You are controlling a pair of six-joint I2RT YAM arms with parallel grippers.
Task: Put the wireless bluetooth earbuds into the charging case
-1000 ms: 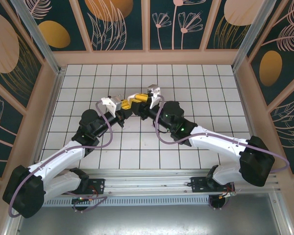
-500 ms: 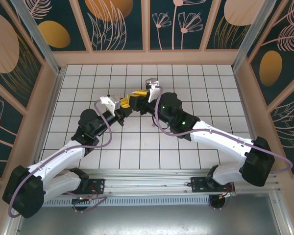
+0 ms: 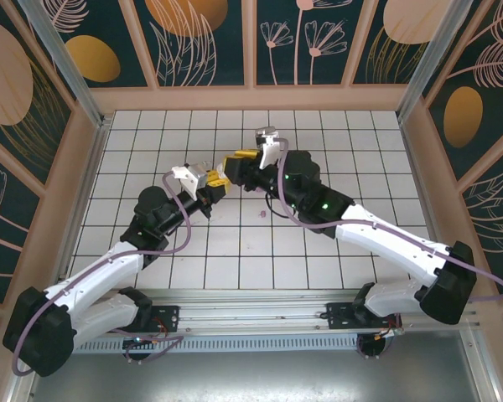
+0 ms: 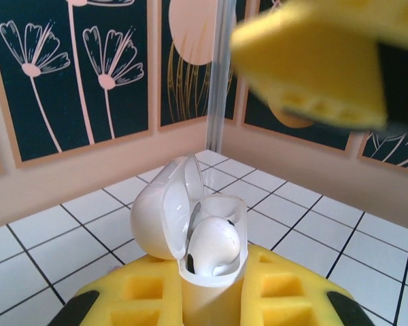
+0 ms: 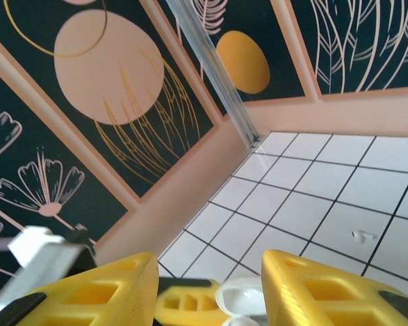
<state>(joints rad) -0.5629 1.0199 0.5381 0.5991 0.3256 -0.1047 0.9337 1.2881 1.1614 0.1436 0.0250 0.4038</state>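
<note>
Right arm swung outward and its wrist drew toward the far wall; the right jaws (image 3: 237, 162) backed a little off the case. That uncovered a small lilac mark on the counter (image 3: 352, 151). Left arm barely shifted.

Left jaws (image 3: 213, 180) were pinching the charging case (image 4: 207, 302) by its lower body, held upright with the mouth up. The lid (image 4: 162, 214) was hinged open to the left in the left wrist view. A white earbud (image 4: 214, 246) sat in the well, dome proud of the rim; probably not fully seated.

Right jaws were spread, nothing visible between them. They hung just above and beyond the case mouth, with one finger (image 4: 313, 68) blurred overhead in the left wrist view.

Key relation: a loose white earbud lay on the far side of the left jaws, well below the lifted case. It was too small to read its long axis. Only the right arm was free, so the pick was likely its job.
</note>
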